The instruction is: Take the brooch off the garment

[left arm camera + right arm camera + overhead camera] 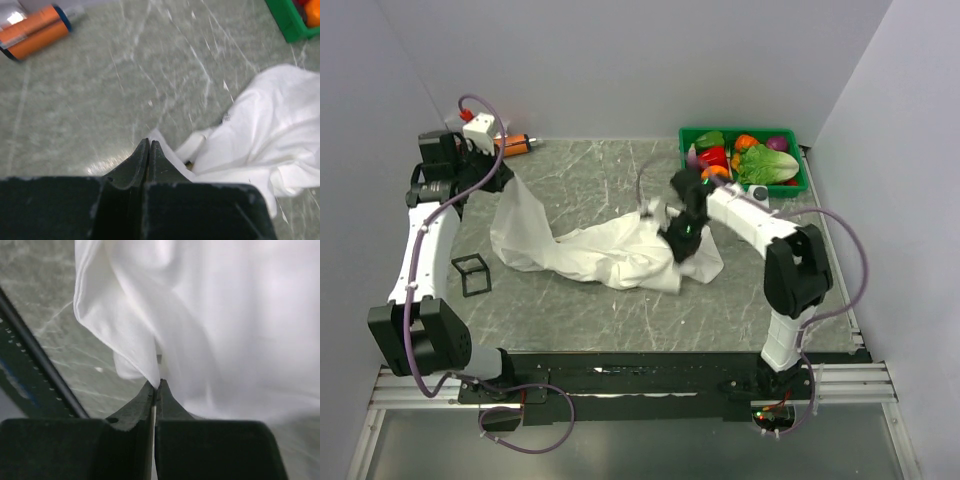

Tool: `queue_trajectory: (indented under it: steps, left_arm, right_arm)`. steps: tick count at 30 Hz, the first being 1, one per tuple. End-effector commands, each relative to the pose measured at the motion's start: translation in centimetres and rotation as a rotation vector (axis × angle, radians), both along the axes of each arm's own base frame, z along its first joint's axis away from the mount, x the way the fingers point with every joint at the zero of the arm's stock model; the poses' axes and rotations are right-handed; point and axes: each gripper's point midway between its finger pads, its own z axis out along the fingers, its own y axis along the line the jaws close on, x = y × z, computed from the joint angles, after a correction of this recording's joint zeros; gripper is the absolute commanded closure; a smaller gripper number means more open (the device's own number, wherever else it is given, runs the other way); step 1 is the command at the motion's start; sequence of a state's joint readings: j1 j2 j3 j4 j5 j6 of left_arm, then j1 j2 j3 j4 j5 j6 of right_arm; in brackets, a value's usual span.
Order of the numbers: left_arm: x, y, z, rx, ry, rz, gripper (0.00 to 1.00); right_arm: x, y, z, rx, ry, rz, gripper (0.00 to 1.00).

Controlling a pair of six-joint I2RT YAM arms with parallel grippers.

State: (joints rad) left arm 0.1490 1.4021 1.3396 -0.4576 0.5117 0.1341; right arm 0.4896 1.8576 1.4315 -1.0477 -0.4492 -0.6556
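Note:
The garment (pixel 610 255) is a white T-shirt lying crumpled across the middle of the table; its print is hidden. My left gripper (pixel 492 180) is shut on a corner of the shirt and holds it raised at the far left. In the left wrist view the fabric (pixel 260 125) runs from the shut gripper (pixel 150 141) off to the right. My right gripper (pixel 683 236) is shut on a fold of the shirt at its right end. In the right wrist view white cloth (pixel 210 315) hangs from the pinched gripper (pixel 157 383). The brooch is not clearly visible; a tiny yellowish speck (pixel 188 162) sits in a fold.
A green bin (pixel 790 185) of toy vegetables stands at the back right. An orange and blue cylinder (pixel 516 145) (pixel 35 32) lies at the back left. A black wire cube (pixel 471 274) stands at the left.

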Motion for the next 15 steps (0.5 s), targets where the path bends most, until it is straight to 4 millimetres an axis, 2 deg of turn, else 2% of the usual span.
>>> queue_trajectory:
  steps: [1,2,3,5,6,7,8,9,10,12,13,15]
  left_arm:
    - [3.1,1.2,8.8,0.022,-0.244,0.053,0.99]
    - [3.6,1.4,9.9,0.024,-0.273,0.060,0.99]
    - [4.1,1.6,11.4,0.019,-0.312,0.074,0.99]
    - [5.2,1.8,14.9,0.017,-0.393,0.082,0.99]
    - [5.7,2.0,16.5,0.011,-0.434,0.095,0.99]
    - [6.2,2.1,19.3,0.013,-0.497,0.098,0.99]
    - [6.4,2.3,20.7,0.015,-0.532,0.104,0.99]
    - [6.7,2.4,22.2,0.018,-0.567,0.114,0.99]
    - [6.9,2.6,25.3,0.026,-0.643,0.121,0.99]
    - [6.9,2.8,28.4,0.023,-0.719,0.134,0.99]
    - [6.6,2.7,31.1,0.025,-0.792,0.133,0.99]
    - [6.0,2.6,33.6,0.024,-0.860,0.124,0.99]
  right_arm:
    - [10.5,-2.4,14.4,0.075,-0.519,-0.059,1.00]
    - [12.4,-2.9,16.5,0.082,-0.595,-0.086,1.00]
    - [14.9,-3.9,20.8,0.084,-0.731,-0.138,1.00]
    - [18.8,-6.4,24.0,0.074,-0.850,-0.265,1.00]
    - [21.0,-7.3,28.3,0.098,-0.993,-0.334,1.00]
    - [22.2,-8.0,29.4,0.104,-1.036,-0.371,1.00]
    - [23.3,-9.4,31.0,0.102,-1.093,-0.424,1.00]
    - [24.6,-10.0,34.2,0.141,-1.203,-0.485,1.00]
    - [24.9,-10.9,35.8,0.132,-1.259,-0.528,1.00]
    - [25.5,-11.7,38.0,0.160,-1.347,-0.568,1.00]
    - [25.5,-12.3,41.0,0.186,-1.452,-0.602,1.00]
    - [25.4,-12.8,43.3,0.204,-1.531,-0.624,1.00]
